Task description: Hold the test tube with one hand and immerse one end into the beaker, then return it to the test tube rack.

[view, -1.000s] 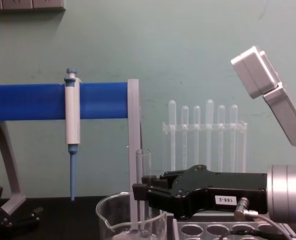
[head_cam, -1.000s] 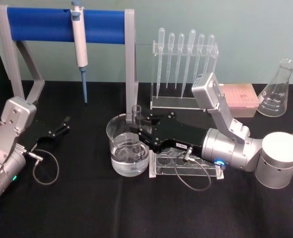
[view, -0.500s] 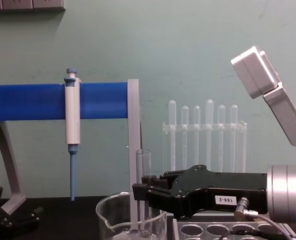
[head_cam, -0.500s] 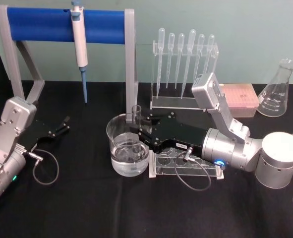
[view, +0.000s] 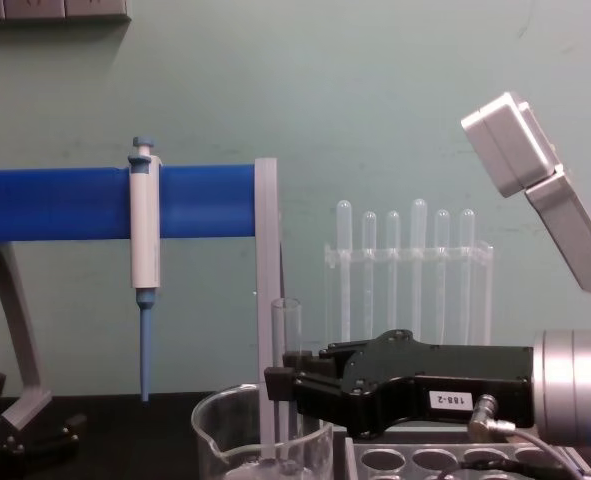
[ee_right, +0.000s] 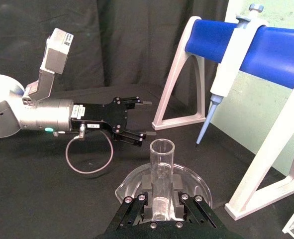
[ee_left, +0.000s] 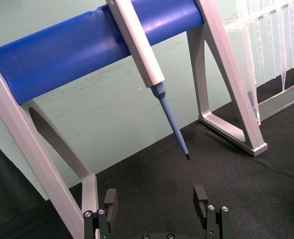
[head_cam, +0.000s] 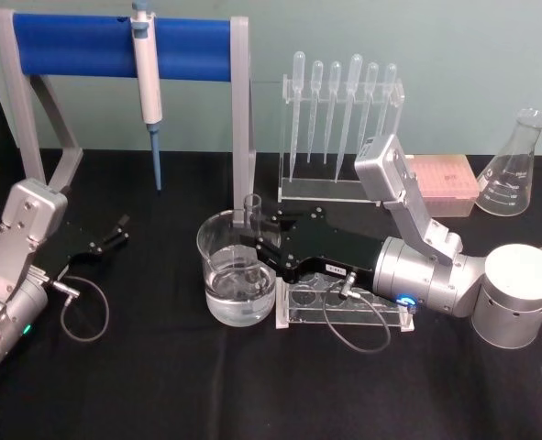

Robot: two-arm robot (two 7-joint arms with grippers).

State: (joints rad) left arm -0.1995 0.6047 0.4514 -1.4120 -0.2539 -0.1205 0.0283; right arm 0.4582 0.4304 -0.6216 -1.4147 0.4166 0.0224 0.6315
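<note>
The clear test tube (head_cam: 250, 213) (view: 287, 345) (ee_right: 161, 169) stands upright with its lower end inside the wide glass beaker (head_cam: 237, 273) (view: 260, 438) (ee_right: 189, 181), which holds clear liquid. My right gripper (head_cam: 258, 241) (view: 280, 385) (ee_right: 160, 201) is shut on the tube's middle, reaching over the beaker's rim from the right. My left gripper (head_cam: 120, 228) (ee_left: 156, 199) (ee_right: 146, 118) rests open near the table's left side, away from the beaker, with nothing between its fingers.
A blue-barred stand (head_cam: 124, 46) with a white-and-blue pipettor (head_cam: 147, 82) rises behind the beaker. A clear holed rack (head_cam: 344, 307) lies under my right wrist. Behind are a pipette rack (head_cam: 342, 128), a pink tip box (head_cam: 443, 180) and a conical flask (head_cam: 518, 165).
</note>
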